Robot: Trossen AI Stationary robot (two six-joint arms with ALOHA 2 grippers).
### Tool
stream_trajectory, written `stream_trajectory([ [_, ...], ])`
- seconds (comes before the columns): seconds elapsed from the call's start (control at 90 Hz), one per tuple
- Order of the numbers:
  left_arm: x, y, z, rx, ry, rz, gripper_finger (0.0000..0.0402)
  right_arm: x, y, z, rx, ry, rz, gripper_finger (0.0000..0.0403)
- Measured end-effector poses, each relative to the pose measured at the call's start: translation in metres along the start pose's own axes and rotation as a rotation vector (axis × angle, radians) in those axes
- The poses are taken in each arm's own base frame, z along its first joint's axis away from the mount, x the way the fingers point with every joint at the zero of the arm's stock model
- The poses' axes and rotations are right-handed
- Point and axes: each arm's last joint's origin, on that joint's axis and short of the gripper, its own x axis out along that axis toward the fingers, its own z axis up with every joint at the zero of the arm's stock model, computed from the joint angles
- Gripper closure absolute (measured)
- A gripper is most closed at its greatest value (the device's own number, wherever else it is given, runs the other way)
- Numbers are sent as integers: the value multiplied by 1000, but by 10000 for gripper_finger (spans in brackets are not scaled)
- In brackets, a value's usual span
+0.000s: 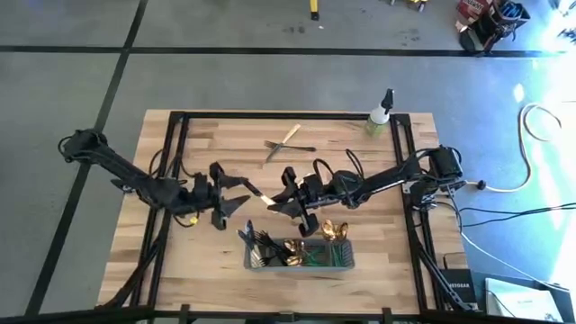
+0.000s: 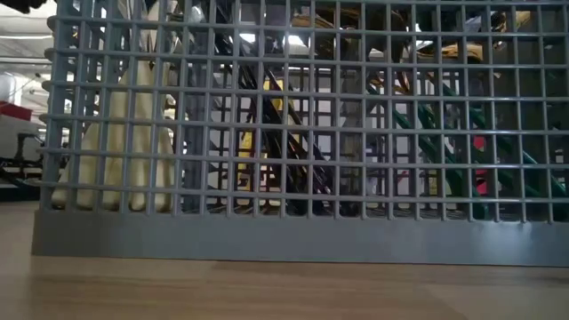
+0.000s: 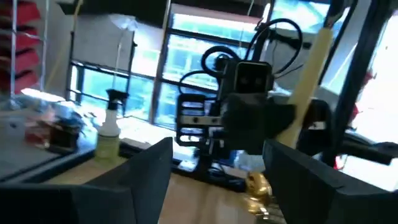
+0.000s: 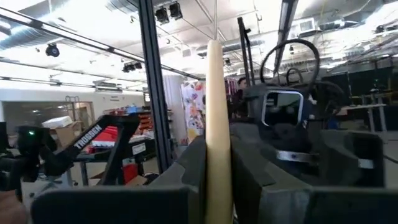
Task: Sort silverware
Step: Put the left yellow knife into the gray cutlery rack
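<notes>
Grey concrete floor [image 1: 270, 76] with dark tape lines [image 1: 117, 63] around the wooden counter [image 1: 225, 135]. Big bright windows [image 3: 186, 50] behind, red bins [image 3: 25, 43] on shelving. Ceiling lights [image 4: 168, 12] overhead.

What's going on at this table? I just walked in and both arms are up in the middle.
The robot is sorting silverware. The right hand is shut on a cream-handled utensil, held above the middle of the table, facing the left hand, which is open close by. The mesh caddy at the front edge already holds many pieces, two more pieces lie loose at the back, and a spray bottle stands in the far corner.
</notes>
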Motion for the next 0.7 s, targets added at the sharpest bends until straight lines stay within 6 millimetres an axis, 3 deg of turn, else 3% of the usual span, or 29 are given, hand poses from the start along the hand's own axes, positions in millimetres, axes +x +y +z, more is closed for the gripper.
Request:
stream_trajectory([
  [0.078, 5, 1, 1, -67, -6, 18, 167, 0, -1, -3, -3, 26, -22, 377],
  [0.356, 36, 1, 11, -76, -14, -186, 167, 0, -2, -6, -9, 54, -48, 377],
  [0.5, 51, -2, 13, -51, 1, -186, 167, 0, -2, -6, -16, 54, -47, 377],
  [0.7, 58, -1, 9, -42, 27, -227, 167, 0, -2, -6, -15, 59, -48, 377],
])
